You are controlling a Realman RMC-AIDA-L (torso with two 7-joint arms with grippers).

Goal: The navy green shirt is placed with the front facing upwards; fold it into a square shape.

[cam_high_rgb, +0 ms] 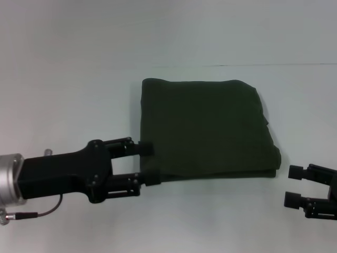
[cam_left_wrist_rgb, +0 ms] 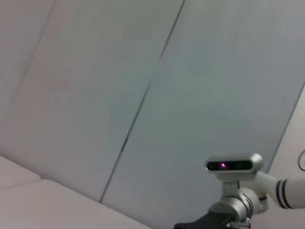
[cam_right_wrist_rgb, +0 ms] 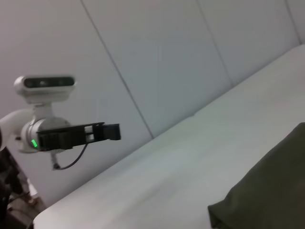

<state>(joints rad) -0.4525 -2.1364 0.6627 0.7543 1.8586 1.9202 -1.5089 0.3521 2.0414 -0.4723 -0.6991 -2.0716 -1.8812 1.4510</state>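
The navy green shirt (cam_high_rgb: 205,129) lies folded into a rough square on the white table (cam_high_rgb: 73,89), plain cloth facing up and no lettering showing. My left gripper (cam_high_rgb: 150,164) is open at the shirt's near-left corner, its fingertips (cam_high_rgb: 147,148) overlapping the left edge. My right gripper (cam_high_rgb: 294,185) is open off the shirt's near-right corner, a short gap away from the cloth. The right wrist view shows one shirt corner (cam_right_wrist_rgb: 267,191) and the left gripper (cam_right_wrist_rgb: 109,132) farther off. The left wrist view shows neither shirt nor fingers.
A seam in the table top runs just behind the shirt, with more white table beyond. The robot's right wrist camera (cam_left_wrist_rgb: 233,165) appears in the left wrist view.
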